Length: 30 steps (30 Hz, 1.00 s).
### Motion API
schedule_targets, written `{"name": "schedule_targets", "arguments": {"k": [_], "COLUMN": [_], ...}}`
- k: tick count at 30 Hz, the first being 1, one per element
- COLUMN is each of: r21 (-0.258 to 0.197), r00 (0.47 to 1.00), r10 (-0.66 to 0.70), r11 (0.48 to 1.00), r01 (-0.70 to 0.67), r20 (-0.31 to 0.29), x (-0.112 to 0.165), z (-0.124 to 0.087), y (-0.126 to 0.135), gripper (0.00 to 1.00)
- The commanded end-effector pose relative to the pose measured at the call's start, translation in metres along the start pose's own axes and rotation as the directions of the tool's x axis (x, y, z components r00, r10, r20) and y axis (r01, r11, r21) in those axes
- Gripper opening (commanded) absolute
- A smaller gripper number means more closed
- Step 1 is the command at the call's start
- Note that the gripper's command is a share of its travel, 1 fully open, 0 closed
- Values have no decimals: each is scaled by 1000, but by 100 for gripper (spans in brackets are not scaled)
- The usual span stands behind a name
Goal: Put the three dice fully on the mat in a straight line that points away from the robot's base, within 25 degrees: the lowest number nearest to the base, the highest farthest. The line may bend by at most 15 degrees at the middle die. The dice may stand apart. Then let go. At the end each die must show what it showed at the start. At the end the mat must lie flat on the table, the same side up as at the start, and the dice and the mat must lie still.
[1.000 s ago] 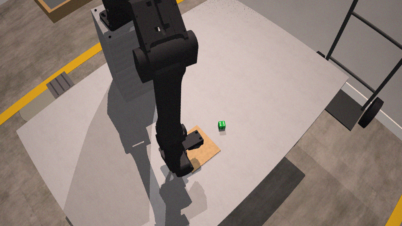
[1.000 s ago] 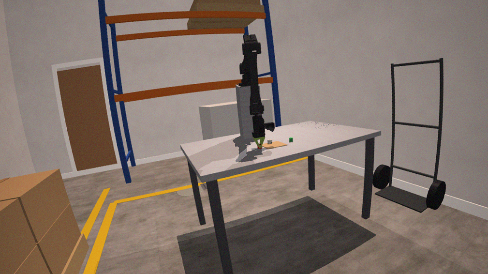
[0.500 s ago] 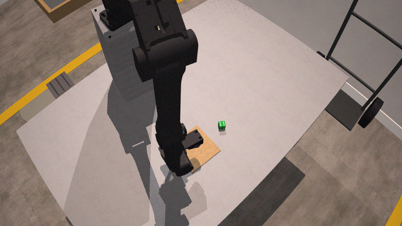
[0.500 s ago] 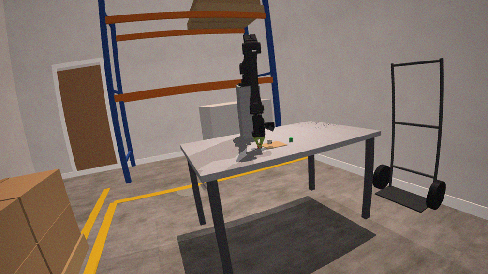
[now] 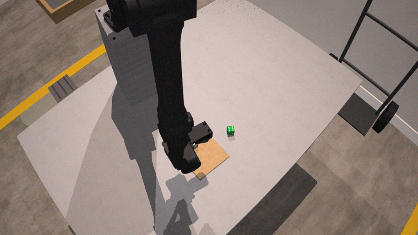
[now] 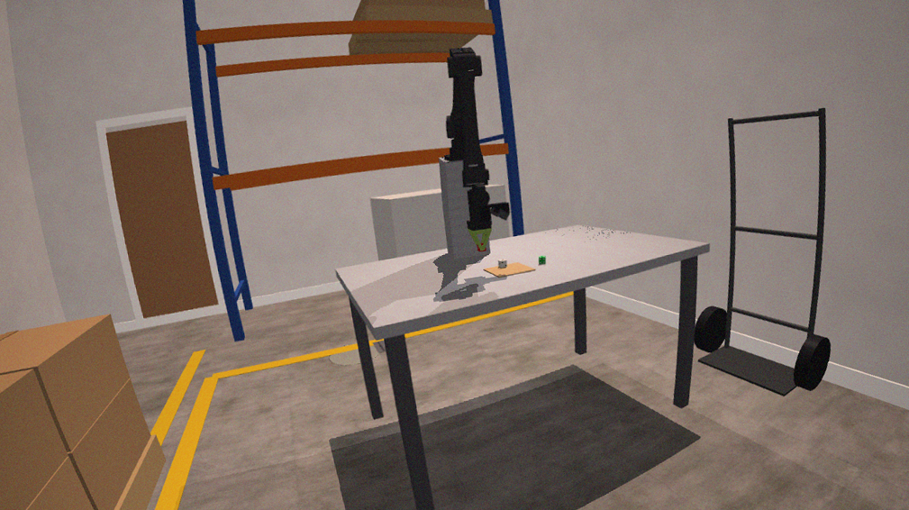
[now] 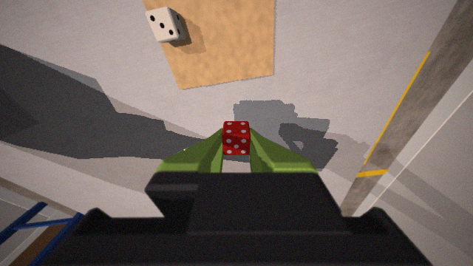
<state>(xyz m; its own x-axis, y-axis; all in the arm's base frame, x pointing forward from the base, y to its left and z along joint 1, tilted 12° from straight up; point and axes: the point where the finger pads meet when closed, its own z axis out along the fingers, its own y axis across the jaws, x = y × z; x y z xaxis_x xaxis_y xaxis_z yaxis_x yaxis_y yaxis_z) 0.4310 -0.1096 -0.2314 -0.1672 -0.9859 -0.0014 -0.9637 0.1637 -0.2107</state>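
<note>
Three dice around me: one red die [image 7: 236,137] in my gripper [image 7: 236,133], one white die [image 7: 163,24] on the single cork mat [image 7: 225,41], one green die [image 5: 231,130] on the one table [image 5: 266,69].

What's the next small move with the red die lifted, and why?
Probably carry it forward over the mat. The tool grips the red die above bare table, short of the mat's near edge, while the white die already sits on the mat.

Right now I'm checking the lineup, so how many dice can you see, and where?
3. A white die stands on the mat at its edge; a red die is held in the gripper above the table; a green die sits on the table beside the mat.
</note>
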Motion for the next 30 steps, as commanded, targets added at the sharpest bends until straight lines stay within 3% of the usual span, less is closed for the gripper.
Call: {"name": "schedule_targets", "arguments": {"k": [1, 2, 3, 6, 22, 30], "r21": [6, 6, -26, -33, -6, 15], "r00": [1000, 1000, 1000, 1000, 997, 916], "r10": [-1, -1, 0, -1, 81, 401], "r11": [1000, 1000, 1000, 999, 997, 916], "r01": [1, 1, 0, 1, -81, -402], "r20": [3, 3, 6, 7, 4, 10], "x": [3, 3, 2, 2, -11, -35], "z": [-17, -19, -9, -7, -10, -17], "y": [-4, -4, 10, 13, 4, 0], "gripper": [20, 20, 20, 20, 20, 20]}}
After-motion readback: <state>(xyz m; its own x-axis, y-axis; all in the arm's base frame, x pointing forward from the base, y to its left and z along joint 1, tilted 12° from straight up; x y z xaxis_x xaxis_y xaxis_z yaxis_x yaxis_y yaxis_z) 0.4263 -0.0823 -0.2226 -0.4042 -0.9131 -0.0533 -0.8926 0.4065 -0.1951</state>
